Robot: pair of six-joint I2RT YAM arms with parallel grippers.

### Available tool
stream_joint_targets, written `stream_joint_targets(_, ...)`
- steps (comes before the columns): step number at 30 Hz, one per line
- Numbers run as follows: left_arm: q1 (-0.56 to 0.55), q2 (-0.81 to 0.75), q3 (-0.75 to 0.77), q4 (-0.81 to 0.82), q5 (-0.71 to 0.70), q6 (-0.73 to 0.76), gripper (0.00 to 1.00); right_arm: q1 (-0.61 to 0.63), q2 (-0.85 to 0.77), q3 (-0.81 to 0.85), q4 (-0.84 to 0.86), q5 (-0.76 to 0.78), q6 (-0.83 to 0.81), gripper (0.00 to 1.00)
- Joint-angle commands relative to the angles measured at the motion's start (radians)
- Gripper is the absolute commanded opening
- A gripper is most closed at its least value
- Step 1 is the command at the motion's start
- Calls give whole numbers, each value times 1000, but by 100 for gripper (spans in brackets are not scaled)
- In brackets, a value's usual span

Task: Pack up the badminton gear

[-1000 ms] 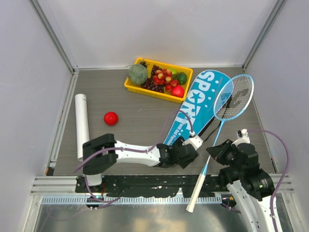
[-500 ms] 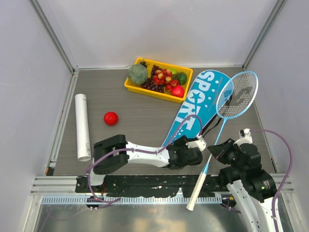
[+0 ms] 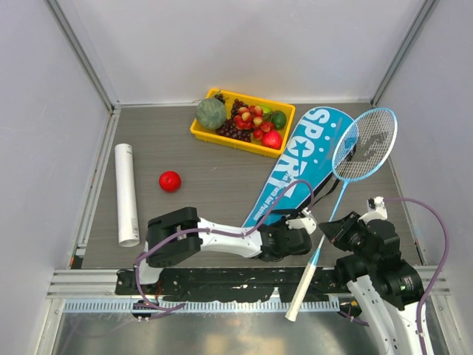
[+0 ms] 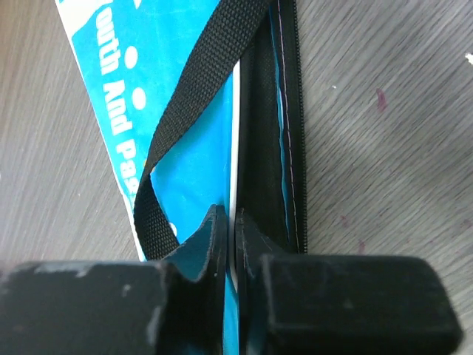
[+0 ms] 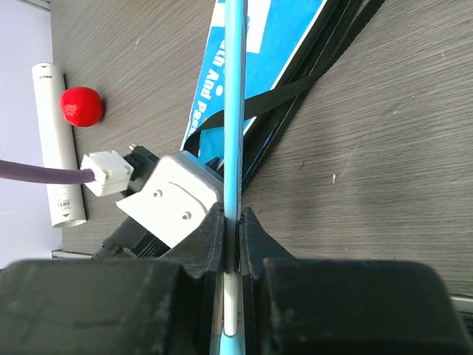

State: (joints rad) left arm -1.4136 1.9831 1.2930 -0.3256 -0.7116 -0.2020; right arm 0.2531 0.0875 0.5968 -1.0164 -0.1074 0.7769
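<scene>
A grey wood-grain tabletop (image 3: 214, 170) sits boxed in by 3 plain white walls (image 3: 251, 44) (metal posts (image 3: 83, 52) at the corners)

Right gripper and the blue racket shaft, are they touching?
Touching. The right wrist view shows both fingers closed against the light-blue racket shaft, with no gap on either side.

1. The table (image 3: 214, 200) is grey, wood-grained and matt.
2. The bag (image 3: 307, 159) is smooth blue cloth with a slight sheen and white print.
3. The strap (image 4: 192, 96) on the bag is black woven webbing, coarse and matt.
4. The racket (image 5: 234, 111), right of the bag, has a smooth, glossy light-blue shaft.
5. The tube (image 3: 126, 194), far left of the bag, is smooth and white.
6. The ball (image 3: 170, 181), left of the bag, is glossy red.
7. The tray (image 3: 214, 139), by the bag's wide end, is glossy yellow plastic.
8. The left gripper (image 4: 228, 222) has matt black fingers.
</scene>
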Motion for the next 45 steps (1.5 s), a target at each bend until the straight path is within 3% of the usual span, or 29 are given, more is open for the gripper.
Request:
stream_joint_targets(1,13,-65,49,1,-11,-22,0,-3,11,12,68,2,2,5)
stream_joint_targets(4,45,-130,60,-44,72,-91,0,-3,0,-17,65,-26,19,5)
stream_joint_targets(9,108,-246,14,13,251,-178,0,-3,55,-31,53,-80,15,5)
stream_joint_targets(16,203,-313,18,34,382,-287,0,-3,58,57,-46,-52,47,5)
stream_joint_targets(19,252,-325,35,39,449,-332,0,-3,80,34,-77,-112,58,5)
stream_joint_targets(23,288,-336,48,59,457,-352,0,-3,34,-46,-63,-213,117,5)
stream_joint_targets(28,323,-310,103,36,471,-385,0,-2,-17,3,-135,-180,179,5)
stream_joint_targets(37,335,-264,193,13,452,-399,0,-3,-58,-2,-166,-296,269,5)
stream_joint_targets(45,337,-291,163,51,466,-405,0,-3,-118,-98,-5,-454,416,5)
